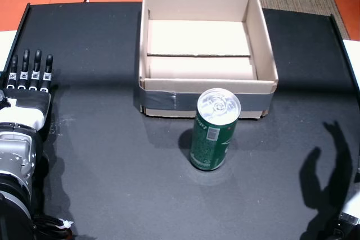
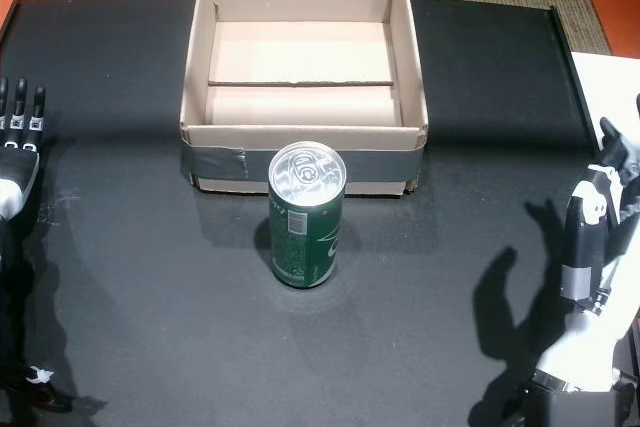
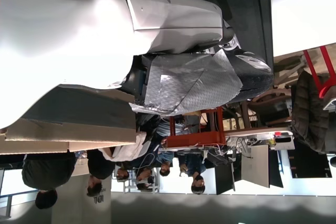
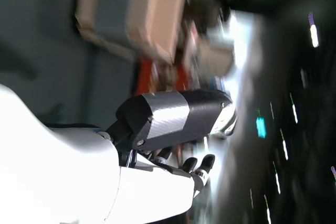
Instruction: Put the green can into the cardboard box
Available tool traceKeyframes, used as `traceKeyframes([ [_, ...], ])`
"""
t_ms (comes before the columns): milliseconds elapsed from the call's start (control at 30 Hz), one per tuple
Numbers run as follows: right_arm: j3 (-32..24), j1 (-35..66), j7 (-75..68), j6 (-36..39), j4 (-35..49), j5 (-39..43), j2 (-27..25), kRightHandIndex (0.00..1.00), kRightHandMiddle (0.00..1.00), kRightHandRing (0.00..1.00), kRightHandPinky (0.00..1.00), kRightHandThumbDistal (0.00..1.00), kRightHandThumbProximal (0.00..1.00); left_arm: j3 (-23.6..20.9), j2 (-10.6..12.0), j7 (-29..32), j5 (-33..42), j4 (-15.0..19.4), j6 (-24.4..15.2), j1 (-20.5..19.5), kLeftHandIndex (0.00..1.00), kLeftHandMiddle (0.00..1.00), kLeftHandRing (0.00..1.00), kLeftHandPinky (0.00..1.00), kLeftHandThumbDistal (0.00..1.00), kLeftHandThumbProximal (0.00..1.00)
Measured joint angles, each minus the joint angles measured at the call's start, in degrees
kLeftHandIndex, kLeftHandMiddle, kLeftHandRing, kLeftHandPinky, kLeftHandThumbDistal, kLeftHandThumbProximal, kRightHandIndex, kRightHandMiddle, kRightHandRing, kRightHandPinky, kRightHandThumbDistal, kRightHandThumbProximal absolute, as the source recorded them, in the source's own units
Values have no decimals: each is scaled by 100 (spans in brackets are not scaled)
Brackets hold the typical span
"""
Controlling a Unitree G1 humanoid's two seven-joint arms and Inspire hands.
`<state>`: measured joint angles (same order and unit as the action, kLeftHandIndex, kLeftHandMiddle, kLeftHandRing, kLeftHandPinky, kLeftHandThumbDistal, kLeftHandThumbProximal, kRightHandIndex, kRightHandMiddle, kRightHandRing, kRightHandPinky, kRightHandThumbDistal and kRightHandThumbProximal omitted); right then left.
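Black table (image 1: 101,155), upright green can (image 1: 212,133)

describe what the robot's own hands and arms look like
The left hand has black segmented fingers with small white squares near the tips, a white back, and a silver-grey metal forearm behind. A white cable tie sits by its dark lower arm. The right hand is white and grey with dark joints; the wrist views show glossy white shells and a carbon-weave thumb cover.

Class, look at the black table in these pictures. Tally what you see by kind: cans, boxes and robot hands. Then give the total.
Green can: 1
Cardboard box: 1
Robot hands: 2, the left hand and the right hand
Total: 4
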<state>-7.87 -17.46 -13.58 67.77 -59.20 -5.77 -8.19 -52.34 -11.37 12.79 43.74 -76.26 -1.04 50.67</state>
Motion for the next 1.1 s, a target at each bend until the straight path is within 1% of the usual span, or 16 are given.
traceKeyframes([
  [33, 95, 3, 563, -146, 22, 231, -38, 84, 87, 91, 96, 100, 58, 0, 0, 0, -1, 0, 0, 0, 65, 70, 79, 88, 0, 100],
  [67, 193, 16, 1077, -298, 63, 445, -72, 85, 88, 92, 97, 100, 61, 1, 0, 0, -1, 0, 0, 0, 64, 70, 79, 88, 0, 100],
  [167, 464, 187, 2541, -723, 399, 1018, -194, 86, 91, 95, 99, 100, 62, 2, 2, 0, -2, 0, 0, 0, 64, 70, 78, 87, 0, 100],
  [233, 518, 311, 3103, -939, 587, 1238, -217, 86, 92, 97, 100, 100, 63, 1, 1, 0, -2, 0, -3, -1, 65, 72, 80, 87, 0, 100],
  [300, 519, 409, 3443, -1094, 755, 1408, -220, 88, 94, 99, 100, 100, 63, -1, 1, 1, 0, 0, -2, -1, 64, 70, 78, 87, 0, 100],
  [367, 523, 442, 3709, -1225, 881, 1477, -235, 91, 95, 100, 100, 93, 58, -2, 1, 3, 3, 0, -2, -1, 65, 70, 79, 89, 0, 100],
  [433, 540, 452, 3944, -1311, 993, 1487, -277, 92, 96, 100, 100, 95, 58, -2, 10, 23, 7, 0, -1, -1, 66, 71, 81, 89, 0, 100],
  [467, 551, 457, 4031, -1341, 1033, 1486, -295, 92, 96, 100, 100, 99, 58, -4, 15, 43, 8, 0, 0, -1, 66, 71, 80, 88, 0, 100],
  [500, 560, 462, 4108, -1379, 1072, 1484, -306, 91, 95, 100, 100, 100, 58, -5, 16, 48, 9, 0, 0, -1, 66, 71, 80, 88, 0, 100],
  [533, 568, 468, 4160, -1414, 1106, 1483, -310, 91, 95, 100, 100, 100, 58, -5, 16, 48, 9, 0, 0, -1, 66, 73, 81, 88, 0, 100],
  [667, 569, 501, 4330, -1533, 1200, 1491, -312, 92, 96, 100, 100, 100, 65, -5, 20, 48, 8, 0, 0, -1, 65, 71, 80, 90, 0, 100],
  [733, 566, 503, 4412, -1552, 1237, 1495, -322, 92, 96, 100, 100, 100, 65, -2, 31, 49, 7, 0, -1, -1, 65, 70, 79, 89, 0, 100],
  [767, 564, 498, 4450, -1552, 1240, 1495, -335, 92, 96, 100, 100, 100, 64, -1, 39, 48, 6, 0, -1, -1, 66, 71, 80, 90, 0, 100],
  [833, 557, 460, 4548, -1555, 1225, 1496, -360, 92, 96, 99, 100, 100, 65, 0, 43, 47, 5, 0, -3, -1, 65, 69, 79, 89, 0, 100],
  [933, 576, 312, 4690, -1607, 1130, 1487, -383, 92, 96, 99, 100, 100, 65, 1, 56, 44, 5, 0, -25, -1, 65, 70, 79, 89, 0, 100],
  [1100, 654, -121, 4866, -1720, 746, 1415, -385, 94, 97, 100, 100, 100, 61, -4, 73, 47, 9, 0, -43, 0, 65, 71, 81, 90, 0, 100],
])
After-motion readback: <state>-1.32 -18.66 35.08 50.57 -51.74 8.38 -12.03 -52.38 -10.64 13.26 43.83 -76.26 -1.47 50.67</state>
